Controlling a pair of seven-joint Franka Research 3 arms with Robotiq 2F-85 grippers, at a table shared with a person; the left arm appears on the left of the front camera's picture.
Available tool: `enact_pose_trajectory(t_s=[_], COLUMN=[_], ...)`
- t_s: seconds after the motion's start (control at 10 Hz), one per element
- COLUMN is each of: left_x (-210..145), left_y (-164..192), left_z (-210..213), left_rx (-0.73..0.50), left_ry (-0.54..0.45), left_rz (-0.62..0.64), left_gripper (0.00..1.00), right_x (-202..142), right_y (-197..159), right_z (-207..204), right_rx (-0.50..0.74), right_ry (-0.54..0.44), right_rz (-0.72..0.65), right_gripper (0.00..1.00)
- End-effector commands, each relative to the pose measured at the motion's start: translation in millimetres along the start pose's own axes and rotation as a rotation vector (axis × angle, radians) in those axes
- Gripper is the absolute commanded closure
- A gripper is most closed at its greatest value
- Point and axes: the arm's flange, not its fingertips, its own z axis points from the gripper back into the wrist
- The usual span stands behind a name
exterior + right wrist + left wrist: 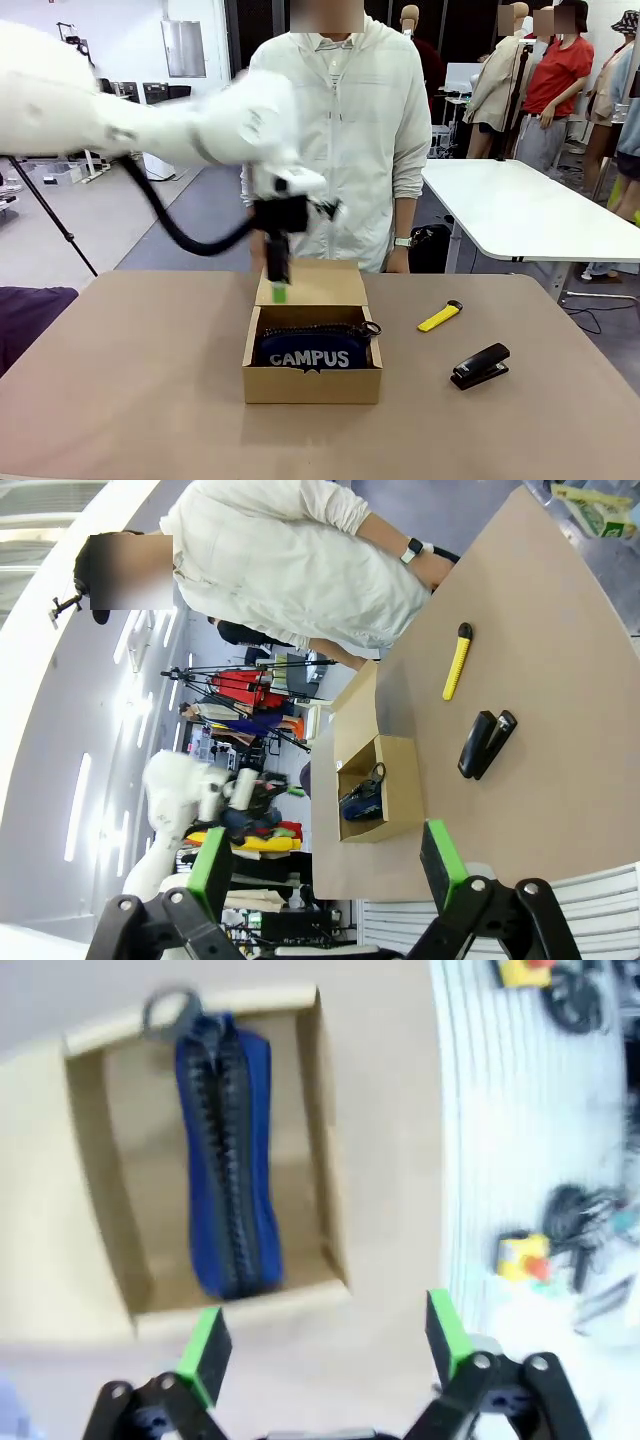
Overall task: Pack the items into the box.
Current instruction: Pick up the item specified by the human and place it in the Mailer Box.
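Observation:
The navy blue pencil pouch [309,350] with white "CAMPUS" lettering lies inside the brown cardboard box [312,382] at the table's middle, lid flap tipped back. In the left wrist view the pouch [228,1160] lies zip-up in the box [100,1200]. My left gripper [279,285] is moving high above the table near the box, open and empty; its green pads [207,1345] stand wide apart. The yellow stick-like tool [439,317] lies on the table right of the box. My right gripper [325,865] is open, far from the box [400,780] and the yellow tool [456,661].
A black stapler [480,366] lies on the table right of the box, nearer me than the yellow tool. A person in a white jacket [345,120] stands at the far side behind the box. A white table [520,210] stands at back right.

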Motion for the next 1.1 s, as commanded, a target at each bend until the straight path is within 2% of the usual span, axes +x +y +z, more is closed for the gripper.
enact_pose_trajectory(t_s=[0.0,0.1,0.2,0.3,0.4,0.5,0.6,0.7,0.8,0.9,1.0], left_x=[-105,-160,-217,-265,-295,-320,-342,-364,-376,-365,-365], left_y=[-65,-100,-147,-185,-220,-249,-269,-275,-275,-256,-256], left_z=[29,36,33,26,14,2,-13,-39,-55,-2,-2], left_rx=[-0.068,-0.060,-0.029,-0.016,-0.029,-0.012,-0.022,-0.089,-0.086,-0.137,-0.137], left_ry=[-0.200,-0.332,-0.536,-0.729,-0.847,-0.950,-1.049,-1.124,-1.138,-0.919,-0.919], left_rz=[0.255,0.506,0.653,0.730,0.797,0.920,1.047,1.142,1.245,0.939,0.939], left_gripper=[0.00,0.00,0.00,0.00,0.00,0.00,0.00,0.00,0.00,0.00,0.00], right_x=[3,3,3,3,3,3,3,3,3,3,3], right_y=[2,2,2,2,2,2,2,2,2,2,2], right_z=[-1,-1,-1,-1,-1,-1,-1,-1,-1,-1,-1], right_rx=[0.030,0.030,0.030,0.030,0.030,0.030,0.030,0.030,0.030,0.030,0.030], right_ry=[-0.015,-0.015,-0.015,-0.015,-0.015,-0.015,-0.015,-0.015,-0.015,-0.015,-0.015], right_rz=[0.024,0.024,0.024,0.024,0.024,0.024,0.024,0.024,0.024,0.024,0.024], right_gripper=[0.00,0.00,0.00,0.00,0.00,0.00,0.00,0.00,0.00,0.00,0.00])
